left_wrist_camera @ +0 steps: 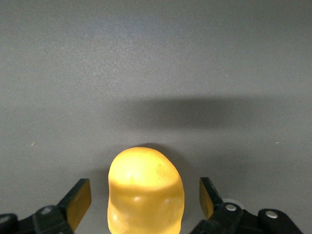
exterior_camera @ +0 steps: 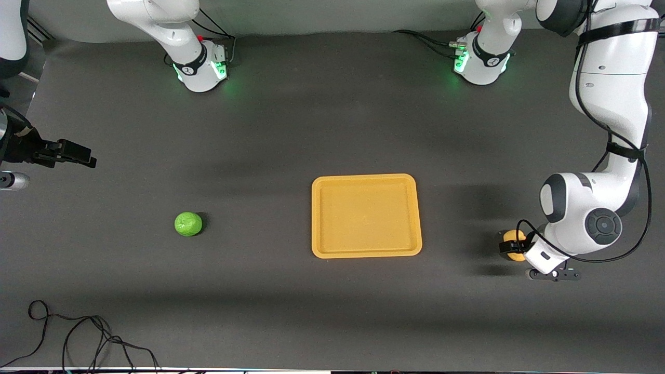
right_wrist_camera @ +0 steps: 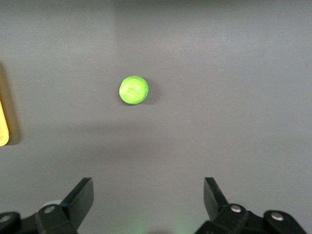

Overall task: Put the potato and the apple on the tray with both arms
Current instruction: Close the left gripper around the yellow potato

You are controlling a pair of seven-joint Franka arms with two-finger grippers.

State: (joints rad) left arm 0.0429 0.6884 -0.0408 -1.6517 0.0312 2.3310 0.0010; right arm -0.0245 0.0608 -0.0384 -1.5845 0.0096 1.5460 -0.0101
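Observation:
The yellow potato (exterior_camera: 514, 236) lies on the dark table toward the left arm's end, beside the tray. My left gripper (exterior_camera: 512, 246) is down around it, open, with a gap at each finger; the left wrist view shows the potato (left_wrist_camera: 146, 175) between the fingers of the left gripper (left_wrist_camera: 145, 196). The green apple (exterior_camera: 188, 224) lies toward the right arm's end. My right gripper (exterior_camera: 85, 157) is open and empty, up in the air near that end of the table; the right wrist view shows the right gripper (right_wrist_camera: 148, 195) apart from the apple (right_wrist_camera: 133, 90). The yellow-orange tray (exterior_camera: 366, 253) lies empty mid-table.
A loose black cable (exterior_camera: 93, 332) lies near the table's front edge at the right arm's end. The two arm bases (exterior_camera: 200, 65) (exterior_camera: 483, 59) stand at the back edge. An edge of the tray (right_wrist_camera: 2, 127) shows in the right wrist view.

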